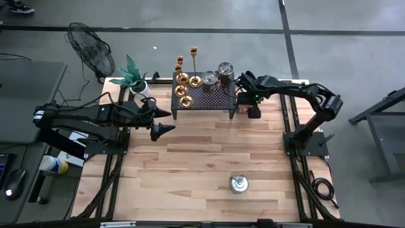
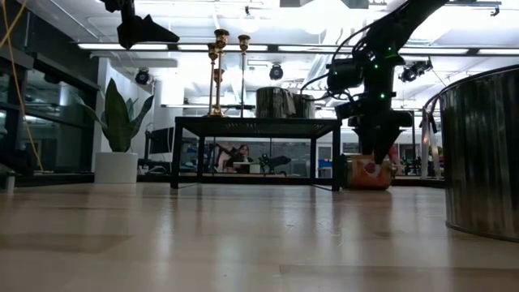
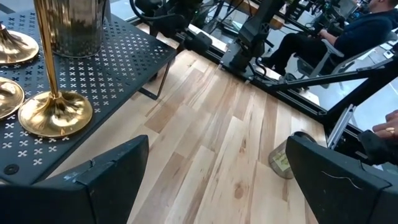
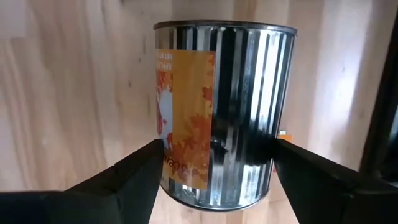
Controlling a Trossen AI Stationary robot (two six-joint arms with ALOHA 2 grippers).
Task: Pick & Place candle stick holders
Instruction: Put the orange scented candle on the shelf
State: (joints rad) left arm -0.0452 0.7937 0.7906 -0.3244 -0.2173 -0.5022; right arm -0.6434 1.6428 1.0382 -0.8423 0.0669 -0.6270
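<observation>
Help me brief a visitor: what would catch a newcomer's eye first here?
Probably the gold candle stick holders clustered on the left end of the black perforated stand at the table's far edge. Next, the right gripper straddling a ribbed tin can beside the stand's right end, while the left gripper hangs open left of the stand.

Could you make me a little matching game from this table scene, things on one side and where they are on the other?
Things:
1. gold candle holders
2. potted plant
3. lone tin
4. right gripper

Places:
A. bare wood near the table's front
B. around a ribbed tin with an orange label
C. on the black perforated stand
D. table's back left corner

Pairs: 1-C, 2-D, 3-A, 4-B
</observation>
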